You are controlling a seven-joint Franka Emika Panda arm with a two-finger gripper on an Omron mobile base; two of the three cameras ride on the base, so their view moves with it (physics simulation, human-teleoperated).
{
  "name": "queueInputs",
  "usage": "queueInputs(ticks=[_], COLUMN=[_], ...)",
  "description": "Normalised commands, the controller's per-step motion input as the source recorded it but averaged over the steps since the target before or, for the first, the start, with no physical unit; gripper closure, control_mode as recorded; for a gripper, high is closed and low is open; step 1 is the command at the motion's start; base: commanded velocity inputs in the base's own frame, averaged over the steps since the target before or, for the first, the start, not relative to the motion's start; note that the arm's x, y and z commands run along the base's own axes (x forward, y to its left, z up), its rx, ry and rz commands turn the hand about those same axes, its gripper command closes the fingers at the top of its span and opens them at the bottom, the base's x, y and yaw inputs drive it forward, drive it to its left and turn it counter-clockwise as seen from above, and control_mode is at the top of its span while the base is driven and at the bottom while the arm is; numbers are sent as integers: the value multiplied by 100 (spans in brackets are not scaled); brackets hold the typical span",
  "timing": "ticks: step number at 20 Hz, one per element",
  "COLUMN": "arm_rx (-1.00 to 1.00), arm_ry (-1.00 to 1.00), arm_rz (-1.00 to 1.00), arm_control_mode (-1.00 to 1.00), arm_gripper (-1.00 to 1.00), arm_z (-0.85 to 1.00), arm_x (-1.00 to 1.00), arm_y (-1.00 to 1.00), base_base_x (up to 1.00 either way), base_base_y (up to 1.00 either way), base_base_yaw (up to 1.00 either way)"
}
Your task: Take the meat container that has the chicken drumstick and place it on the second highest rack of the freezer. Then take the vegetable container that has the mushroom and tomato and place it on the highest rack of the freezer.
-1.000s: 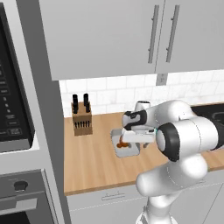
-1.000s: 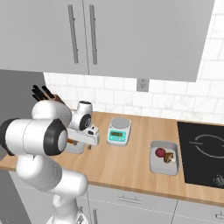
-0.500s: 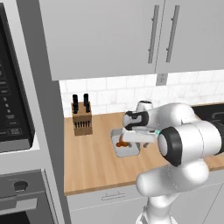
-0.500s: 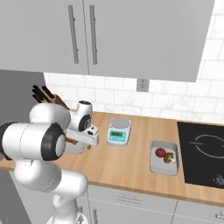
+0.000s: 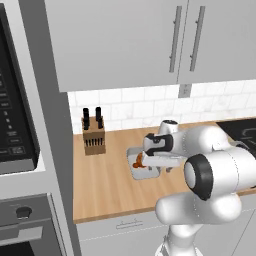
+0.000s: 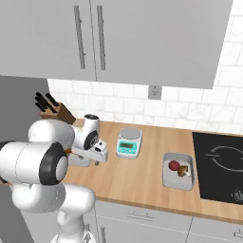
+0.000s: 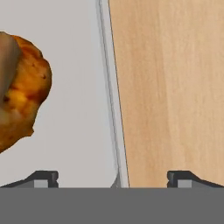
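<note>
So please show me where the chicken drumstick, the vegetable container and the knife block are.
chicken drumstick (image 7: 24, 87), hand view, on its browned skin.
vegetable container (image 6: 171, 181), right base view, on its bare floor.
knife block (image 5: 93, 141), left base view, on its wooden front.

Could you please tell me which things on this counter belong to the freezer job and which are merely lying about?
Belonging to the job:
- meat container, under the open end effector
- chicken drumstick inside it
- vegetable container beside the cooktop
- tomato inside it

Merely lying about:
- knife block
- kitchen scale
- cooktop
</note>
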Motion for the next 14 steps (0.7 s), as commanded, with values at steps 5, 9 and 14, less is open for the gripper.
queueInputs(ticks=[5,9,14], arm_rx=[0,0,0], arm_ry=[0,0,0], arm_rz=[-5,-3,-1], arm_control_mode=[-100,-100,-100], arm_gripper=[-100,-100,-100], arm_z=[-3,0,0], arm_x=[-10,-10,0], arm_y=[-13,-9,0], base_base_x=[0,0,0], base_base_y=[0,0,0], base_base_yaw=[0,0,0])
